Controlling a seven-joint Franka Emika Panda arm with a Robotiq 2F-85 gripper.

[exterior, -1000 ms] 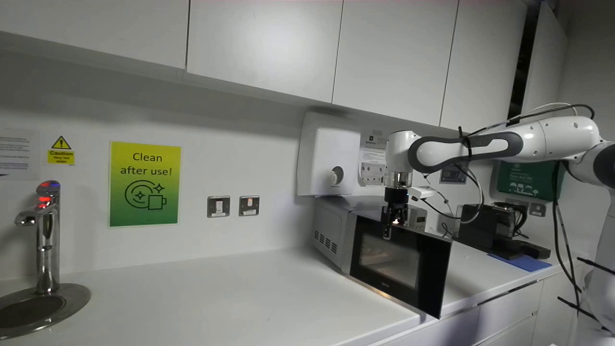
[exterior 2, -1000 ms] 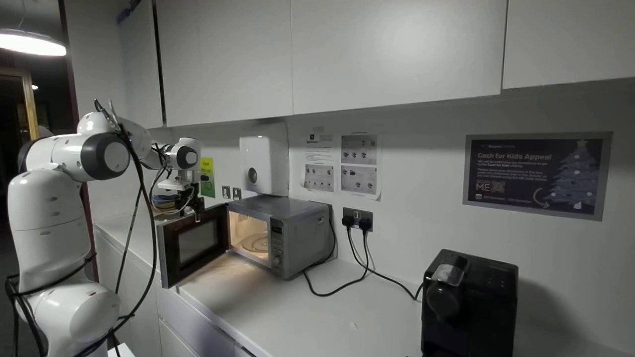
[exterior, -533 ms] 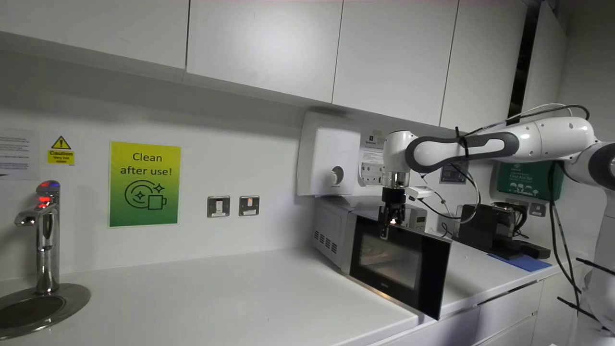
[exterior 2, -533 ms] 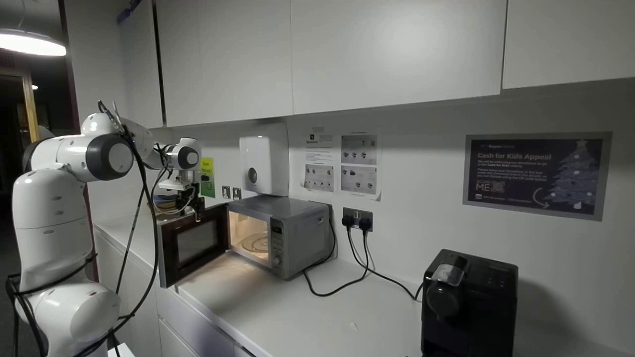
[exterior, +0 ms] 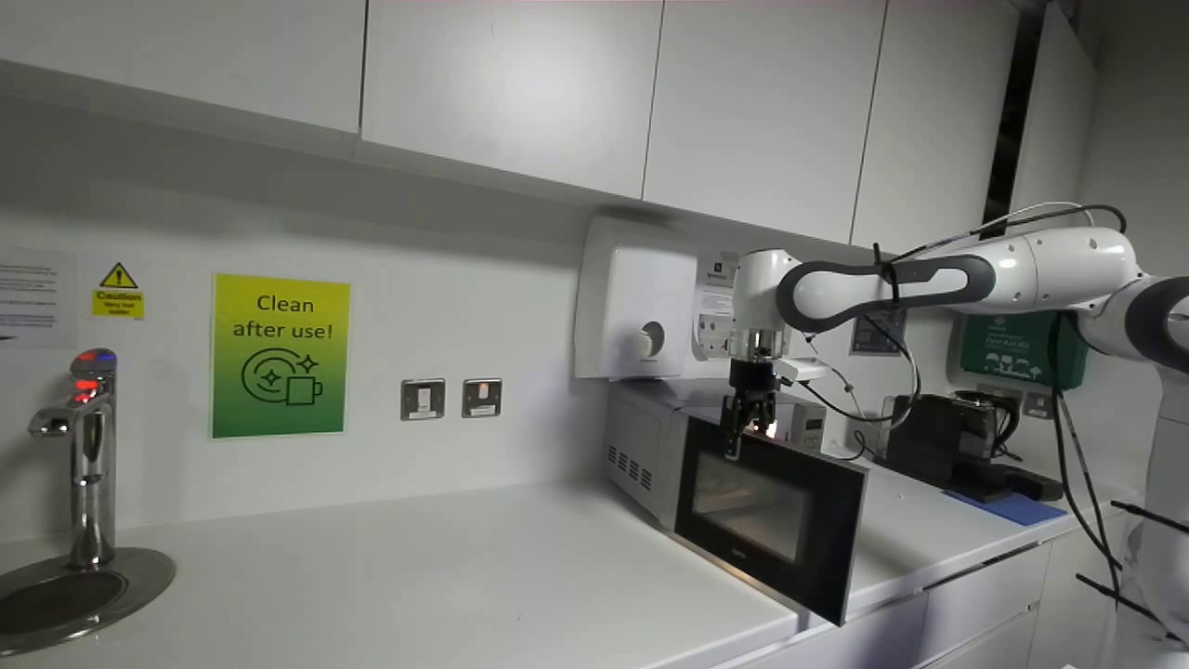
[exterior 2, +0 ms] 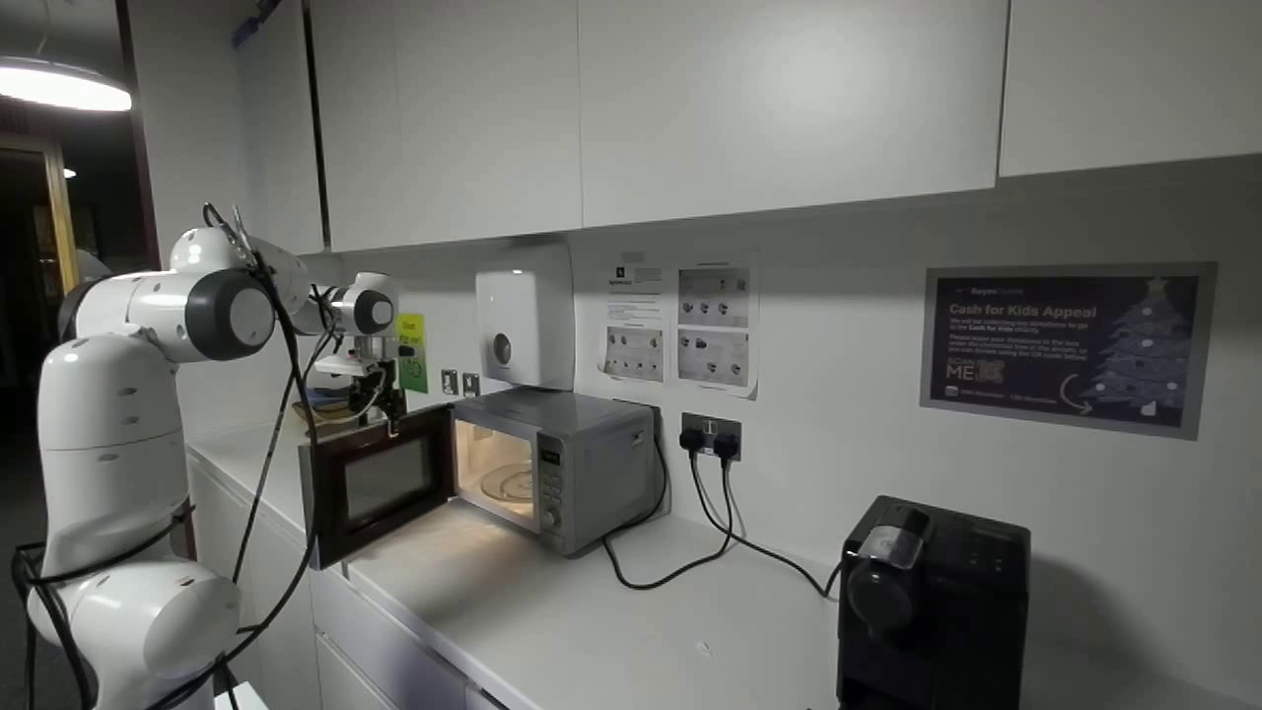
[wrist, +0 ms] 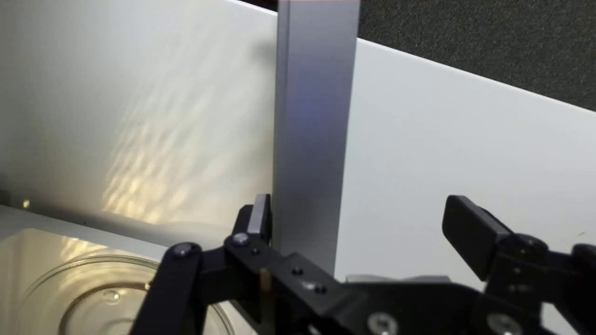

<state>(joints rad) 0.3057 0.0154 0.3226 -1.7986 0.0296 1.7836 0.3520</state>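
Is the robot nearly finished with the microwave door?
Done: the microwave door stands open, so the glass plate inside shows. In hand: the gripper straddles the door's top edge, jaws open, one close to the inner face. Left: maybe swinging it wider, then backing off; the gripper isn't clear of the door yet.

Black tool (wrist: 358, 211), black-fronted microwave door (exterior: 769, 513) just below it.
Door edge (wrist: 312, 130) in tool's gap: silver-grey. Microwave (exterior 2: 572, 414) near tool: grey. Bench (wrist: 442, 153) under tool: plain white, yellow dapples (wrist: 149, 181). Floor (wrist: 489, 51) beyond tool: speckled dark grey.
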